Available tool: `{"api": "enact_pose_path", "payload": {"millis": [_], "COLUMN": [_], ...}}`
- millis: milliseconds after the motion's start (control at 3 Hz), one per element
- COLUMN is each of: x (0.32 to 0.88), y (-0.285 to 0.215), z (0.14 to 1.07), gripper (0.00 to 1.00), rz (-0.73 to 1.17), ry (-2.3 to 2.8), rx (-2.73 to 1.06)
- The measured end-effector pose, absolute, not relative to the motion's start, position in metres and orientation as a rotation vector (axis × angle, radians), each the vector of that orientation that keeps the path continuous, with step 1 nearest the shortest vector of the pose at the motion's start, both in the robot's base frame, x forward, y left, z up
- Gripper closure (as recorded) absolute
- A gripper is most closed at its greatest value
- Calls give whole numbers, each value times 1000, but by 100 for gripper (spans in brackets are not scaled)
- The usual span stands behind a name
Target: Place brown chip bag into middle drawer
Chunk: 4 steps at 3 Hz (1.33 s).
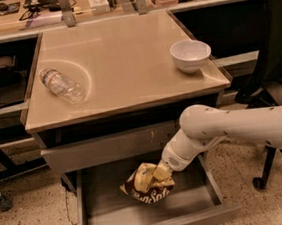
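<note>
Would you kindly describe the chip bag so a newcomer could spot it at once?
Start at the beige table, then look down to the open grey drawer beneath it. Inside is the crinkly dark brown foil chip bag with a pale yellow top, where the pincer meets it. The clear plastic bottle and white bowl sit up on the tabletop instead.
</note>
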<state>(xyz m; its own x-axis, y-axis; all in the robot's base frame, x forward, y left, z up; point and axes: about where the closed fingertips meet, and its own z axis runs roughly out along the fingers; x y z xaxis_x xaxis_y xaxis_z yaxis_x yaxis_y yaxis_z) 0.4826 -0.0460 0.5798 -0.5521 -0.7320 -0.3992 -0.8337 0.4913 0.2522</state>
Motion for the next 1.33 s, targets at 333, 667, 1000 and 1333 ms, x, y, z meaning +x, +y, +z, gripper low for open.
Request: {"api": "enact_pose_path", "payload": {"millis": [333, 667, 1000, 1333], "x": [491, 511, 524, 525], "y": [-38, -33, -32, -32], "z": [569, 564, 551, 531], "gripper": [100, 100, 100, 100], "rz": [623, 589, 576, 567], "ry": [2471, 2434, 2424, 2439], "rx": [-1299, -1264, -1213, -1168]}}
